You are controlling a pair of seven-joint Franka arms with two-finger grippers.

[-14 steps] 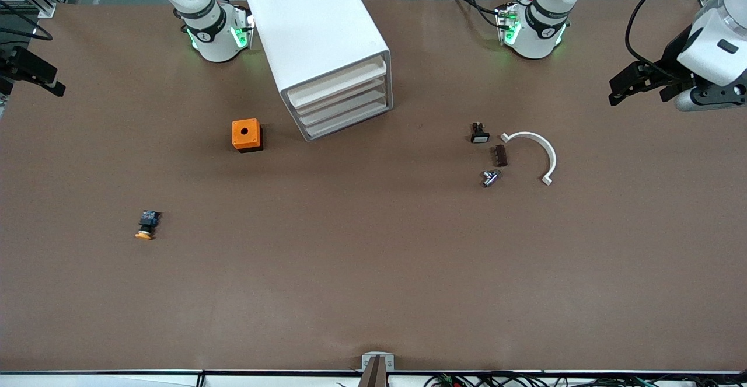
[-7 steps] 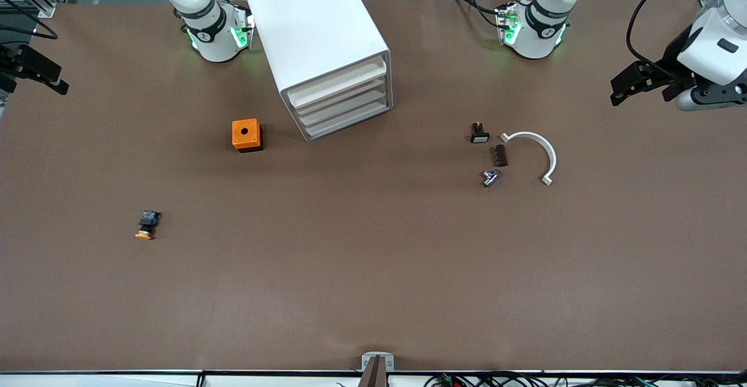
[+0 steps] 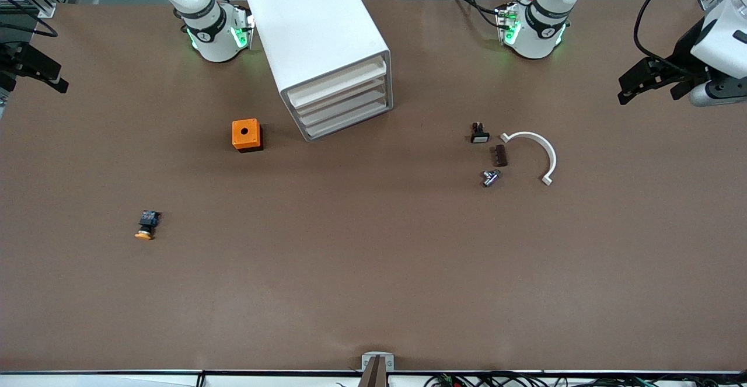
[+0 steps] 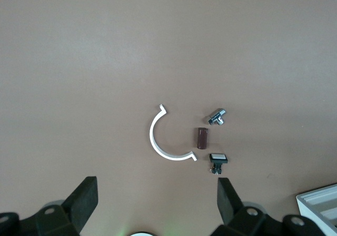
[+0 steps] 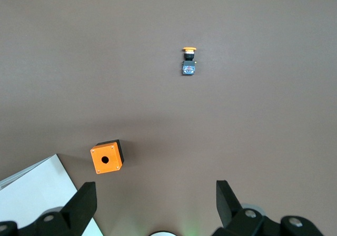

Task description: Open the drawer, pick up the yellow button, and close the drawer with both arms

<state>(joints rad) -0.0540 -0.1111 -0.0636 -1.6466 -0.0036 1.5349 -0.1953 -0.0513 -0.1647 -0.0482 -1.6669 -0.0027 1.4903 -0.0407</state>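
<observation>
At table ends, your left gripper [image 3: 648,79] and right gripper [image 3: 36,72] hang wide open; drawer [image 3: 337,82] appears shut, button [image 3: 146,225] lies out on table [image 3: 373,270], so closing out seems finished.

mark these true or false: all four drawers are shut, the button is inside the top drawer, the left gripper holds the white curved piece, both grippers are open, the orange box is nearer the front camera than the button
1. All four drawers of the cabinet are shut, the top drawer included. True.
2. The button is inside the top drawer. False: it lies on the table, toward the right arm's end.
3. The left gripper holds the white curved piece. False: it holds nothing; the piece lies on the table.
4. Both the left gripper and the right gripper have open fingers. True.
5. The orange box is nearer to the front camera than the button. False: the button is nearer.
</observation>
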